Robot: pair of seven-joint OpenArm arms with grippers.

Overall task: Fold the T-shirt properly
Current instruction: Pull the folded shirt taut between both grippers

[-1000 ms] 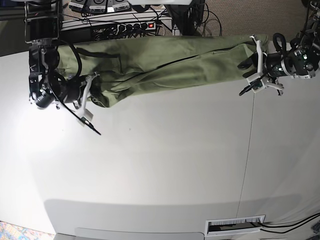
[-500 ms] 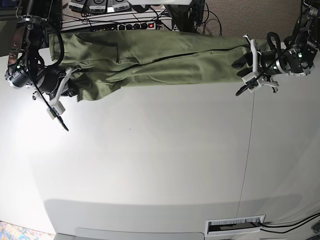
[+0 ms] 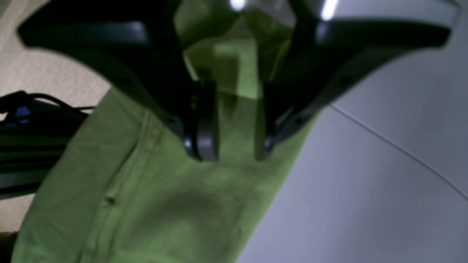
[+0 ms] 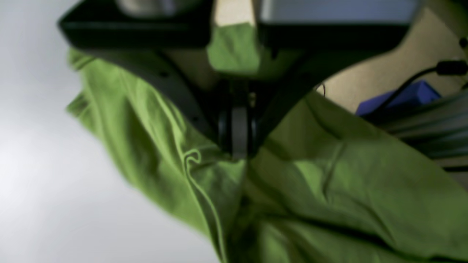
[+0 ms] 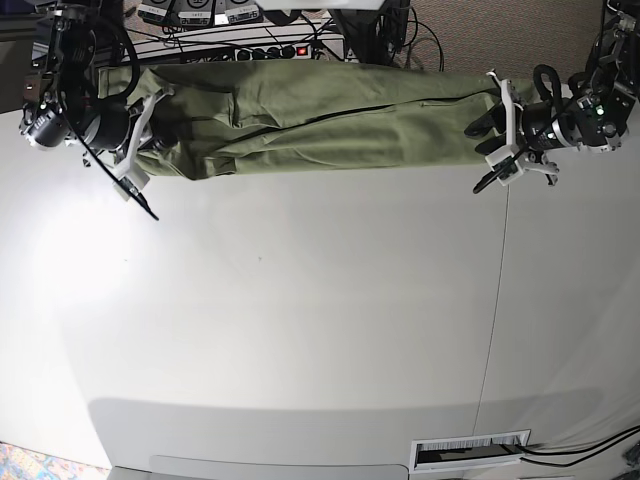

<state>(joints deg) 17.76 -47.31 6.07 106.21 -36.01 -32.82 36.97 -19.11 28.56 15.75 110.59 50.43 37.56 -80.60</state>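
The olive-green T-shirt (image 5: 320, 120) is stretched in a long band along the table's far edge, held by only my right gripper. In the base view my left gripper (image 5: 497, 132) is at the shirt's right end and my right gripper (image 5: 143, 135) is at its left end. In the left wrist view the left gripper (image 3: 234, 146) is part open over the cloth (image 3: 164, 204). In the right wrist view the right gripper (image 4: 237, 146) is shut tight on a wrinkled fold of the shirt (image 4: 329, 175). The shirt's far side hangs past the table edge.
The white table (image 5: 300, 330) has a seam line (image 5: 495, 300) running front to back on the right. A power strip and cables (image 5: 270, 50) lie behind the far edge. A slotted panel (image 5: 470, 450) sits at the front edge.
My right gripper has swung outward and then up towards the far edge, drawing the shirt's left end straighter. My left gripper has barely moved.
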